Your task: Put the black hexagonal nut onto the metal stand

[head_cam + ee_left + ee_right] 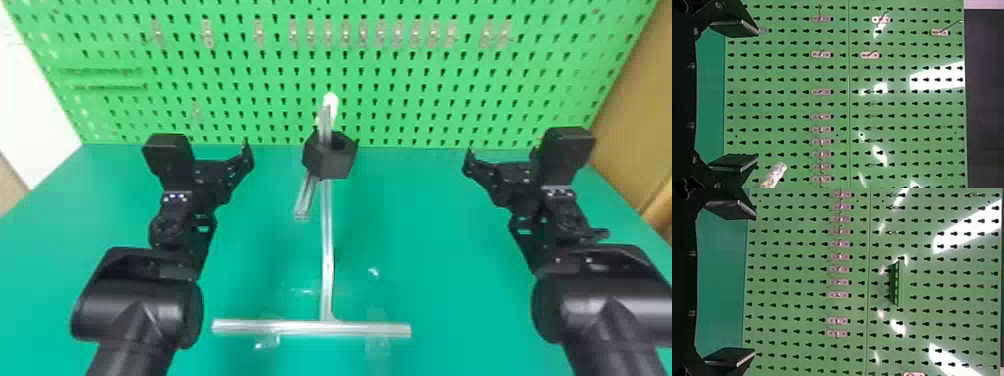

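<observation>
Tabletop, smooth and teal green, spreads below us in the head view, its far edge meeting a bright green perforated pegboard and its right edge running beside a tan panel. We see open room on both sides of the silver metal stand, whose long crossbar lies near the front, between our two arms. Our left gripper hangs to the left of the stand, well apart from it, and our right gripper hangs well apart on the other side. In the wrist views, both pairs of flat black fingers are spread wide, with nothing held between them. We find the black hexagonal nut high on the stand, between the grippers and touching neither; a silver bar goes down into its opening, and a white tip shows above. Pieces of clear tape lie near the crossbar. Small metal brackets line the pegboard, and our right wrist view shows a green ledge jutting from it.
</observation>
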You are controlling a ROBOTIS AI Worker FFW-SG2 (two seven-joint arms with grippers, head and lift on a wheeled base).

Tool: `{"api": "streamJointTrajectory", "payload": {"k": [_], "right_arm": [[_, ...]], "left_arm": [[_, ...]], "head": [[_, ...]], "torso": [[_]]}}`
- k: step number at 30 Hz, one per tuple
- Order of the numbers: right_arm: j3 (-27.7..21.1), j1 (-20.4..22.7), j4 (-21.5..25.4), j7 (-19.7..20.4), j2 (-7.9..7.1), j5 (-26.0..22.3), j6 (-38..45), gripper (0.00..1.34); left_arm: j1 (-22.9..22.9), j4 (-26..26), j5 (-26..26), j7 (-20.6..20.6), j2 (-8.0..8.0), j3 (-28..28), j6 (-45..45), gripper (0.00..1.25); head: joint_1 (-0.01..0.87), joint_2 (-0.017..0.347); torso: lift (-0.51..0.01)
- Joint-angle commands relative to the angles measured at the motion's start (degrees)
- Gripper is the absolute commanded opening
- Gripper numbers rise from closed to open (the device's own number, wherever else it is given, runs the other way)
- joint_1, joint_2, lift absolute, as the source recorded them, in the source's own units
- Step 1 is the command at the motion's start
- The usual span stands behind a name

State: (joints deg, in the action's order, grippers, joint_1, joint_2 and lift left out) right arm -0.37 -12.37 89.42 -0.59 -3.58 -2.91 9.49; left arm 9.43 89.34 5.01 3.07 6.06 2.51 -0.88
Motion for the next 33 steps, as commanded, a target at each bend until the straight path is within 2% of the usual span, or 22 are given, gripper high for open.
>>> {"api": "streamJointTrajectory", "payload": {"k": [1, 33], "right_arm": [[0.19, 0.15, -0.30, 0.07, 0.16, 0.01, 0.00, 1.26], [-1.48, 0.94, -0.21, 0.33, 0.60, -0.60, -1.14, 1.25]], "left_arm": [[-0.12, -0.13, 0.17, 0.01, 0.00, -0.05, 0.00, 1.10], [-0.82, -0.13, 0.88, 0.01, 0.00, -0.75, 0.44, 1.10]], "head": [[0.693, 0.081], [0.693, 0.081]], "torso": [[-0.001], [-0.001]]}}
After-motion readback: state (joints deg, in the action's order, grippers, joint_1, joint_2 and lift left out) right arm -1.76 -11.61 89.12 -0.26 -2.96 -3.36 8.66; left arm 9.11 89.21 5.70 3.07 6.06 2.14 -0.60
